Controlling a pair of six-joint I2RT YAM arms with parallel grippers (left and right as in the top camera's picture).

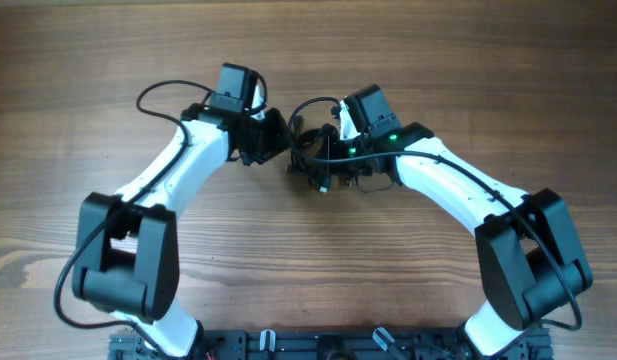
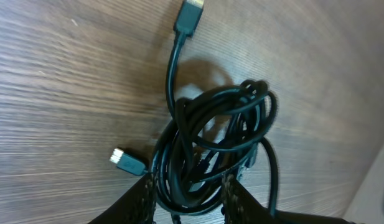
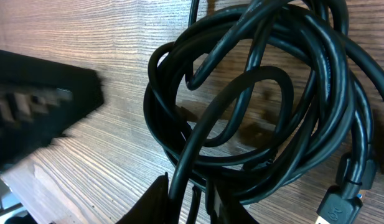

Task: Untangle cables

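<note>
The cables (image 1: 318,160) are one knotted bunch of thin black cords at the table's middle, between my two grippers. In the left wrist view the bunch (image 2: 210,137) has one plug (image 2: 190,15) stretched away and a silver-tipped plug (image 2: 120,157) beside it. My left gripper (image 2: 190,196) has its fingers on either side of the coil's near end. In the right wrist view the loops (image 3: 260,93) fill the frame. My right gripper (image 3: 192,202) is closing on a strand or two of them. A plug end (image 3: 332,208) lies at the lower right.
The wooden table (image 1: 88,60) lies all around. The left arm's thicker black wire (image 1: 163,92) loops behind its wrist. The left gripper shows as a blurred black block (image 3: 36,118) close to the bunch in the right wrist view. The arm bases stand at the front edge.
</note>
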